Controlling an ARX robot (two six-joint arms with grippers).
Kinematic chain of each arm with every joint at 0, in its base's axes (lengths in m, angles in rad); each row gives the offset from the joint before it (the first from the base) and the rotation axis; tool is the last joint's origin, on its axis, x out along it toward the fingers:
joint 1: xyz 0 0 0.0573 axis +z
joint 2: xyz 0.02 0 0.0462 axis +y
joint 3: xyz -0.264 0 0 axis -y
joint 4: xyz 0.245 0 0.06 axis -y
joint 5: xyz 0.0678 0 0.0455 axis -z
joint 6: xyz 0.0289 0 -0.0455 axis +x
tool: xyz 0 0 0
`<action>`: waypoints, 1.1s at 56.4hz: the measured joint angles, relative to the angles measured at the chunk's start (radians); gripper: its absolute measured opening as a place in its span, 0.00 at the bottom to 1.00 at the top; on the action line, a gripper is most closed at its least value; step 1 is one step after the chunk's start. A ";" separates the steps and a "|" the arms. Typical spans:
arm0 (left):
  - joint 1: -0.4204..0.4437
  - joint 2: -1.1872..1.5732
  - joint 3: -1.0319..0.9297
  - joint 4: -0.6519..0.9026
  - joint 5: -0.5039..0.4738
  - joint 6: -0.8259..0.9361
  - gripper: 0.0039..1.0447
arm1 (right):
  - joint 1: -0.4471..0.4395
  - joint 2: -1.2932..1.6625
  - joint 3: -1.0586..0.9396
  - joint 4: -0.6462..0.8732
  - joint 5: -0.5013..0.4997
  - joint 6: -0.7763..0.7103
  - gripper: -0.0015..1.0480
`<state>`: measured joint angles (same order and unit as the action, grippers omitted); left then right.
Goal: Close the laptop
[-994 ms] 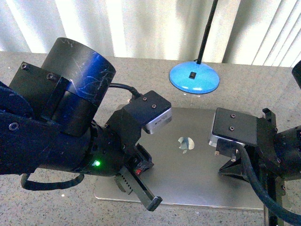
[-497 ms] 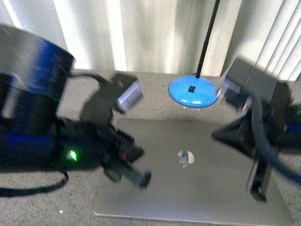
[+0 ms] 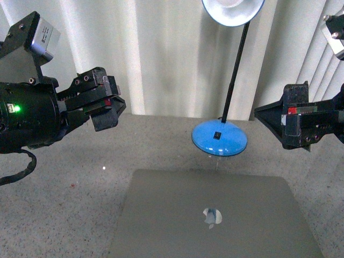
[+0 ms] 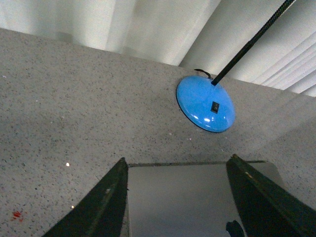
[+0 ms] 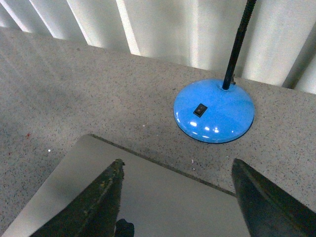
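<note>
The grey-silver laptop lies shut and flat on the speckled grey table, its shiny apple logo facing up. Its lid also shows in the left wrist view and in the right wrist view. My left gripper is open and empty, raised high at the left, well above and behind the laptop. My right gripper is open and empty, raised high at the right. In each wrist view the lid shows between the open fingers, far below them.
A blue lamp base with a black stem stands just behind the laptop, its shade overhead. It also shows in the left wrist view and right wrist view. White curtains hang behind the table.
Both arms have lifted up and away from the laptop lid, left arm to the left, right arm to the right. The laptop stays shut and flat.
</note>
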<state>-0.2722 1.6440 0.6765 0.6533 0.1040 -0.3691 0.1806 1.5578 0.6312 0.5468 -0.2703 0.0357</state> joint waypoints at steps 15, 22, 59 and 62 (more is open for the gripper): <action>0.045 -0.041 -0.265 0.520 -0.328 0.304 0.42 | -0.007 0.011 -0.266 0.616 0.438 -0.031 0.58; 0.082 -0.151 -0.359 0.520 -0.290 0.339 0.21 | -0.035 -0.100 -0.344 0.621 0.413 -0.032 0.38; 0.257 -0.672 -0.623 0.249 -0.110 0.362 0.03 | -0.178 -0.608 -0.583 0.338 0.275 -0.036 0.03; 0.267 -0.714 -0.631 0.218 -0.110 0.362 0.03 | -0.178 -0.648 -0.592 0.306 0.274 -0.036 0.03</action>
<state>-0.0055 0.9302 0.0456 0.8711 -0.0063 -0.0074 0.0025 0.9096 0.0387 0.8528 0.0032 -0.0006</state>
